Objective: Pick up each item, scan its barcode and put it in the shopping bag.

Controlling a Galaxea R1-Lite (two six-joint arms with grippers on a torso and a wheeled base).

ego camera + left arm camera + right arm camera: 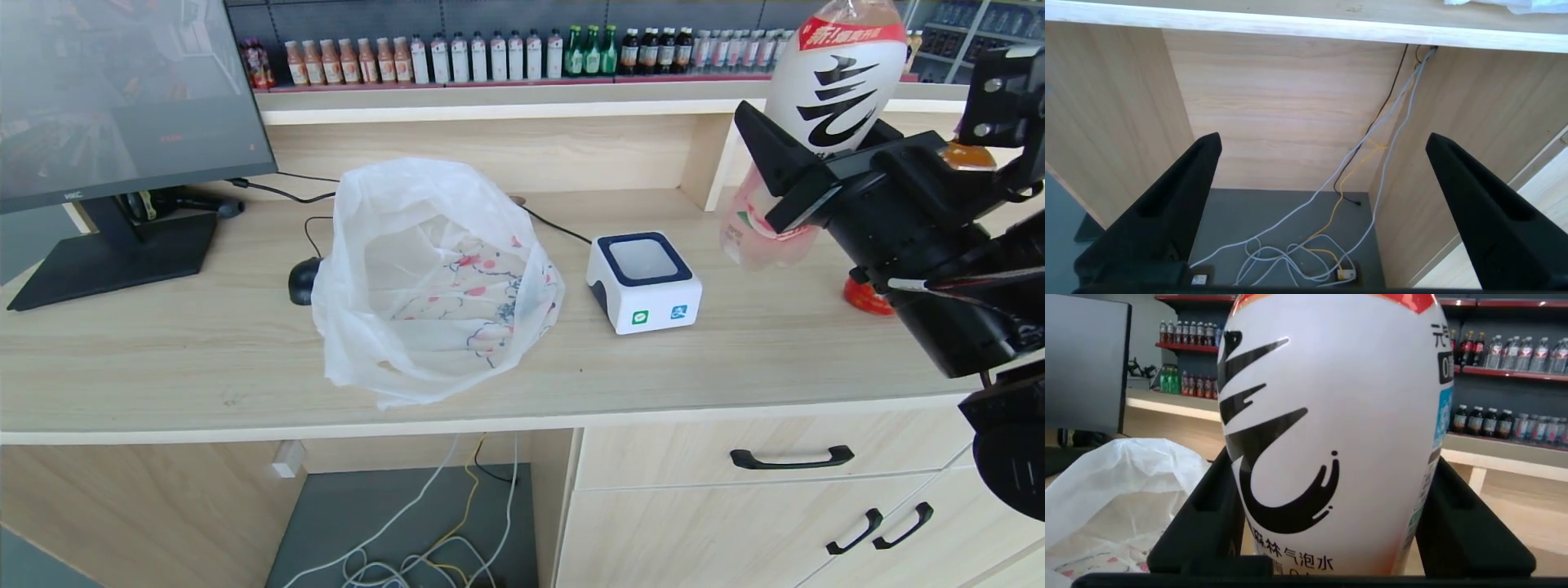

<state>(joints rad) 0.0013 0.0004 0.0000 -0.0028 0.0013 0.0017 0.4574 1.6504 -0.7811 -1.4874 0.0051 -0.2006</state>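
While the bottle hangs in the air over the right end of the worktop, the right gripper has it clamped across the labelled belly, one finger on each side. It sits tilted, well above the scanner and to its right. The shopping bag stands open just left of the scanner. The left gripper is spread wide with nothing in it, low down and facing the cables under the worktop.

I judge this a big fizzy-drink bottle, so likely heavy if full, with the liquid shifting as it tips. The glossy film label looks slippery and the round plastic wall would give under a hard squeeze. A firm hold across the wide middle suits it, as a grip nearer either end would let it swing. A red piece shows below the arm, possibly a cap, though I cannot tell. The barcode's side is not visible.
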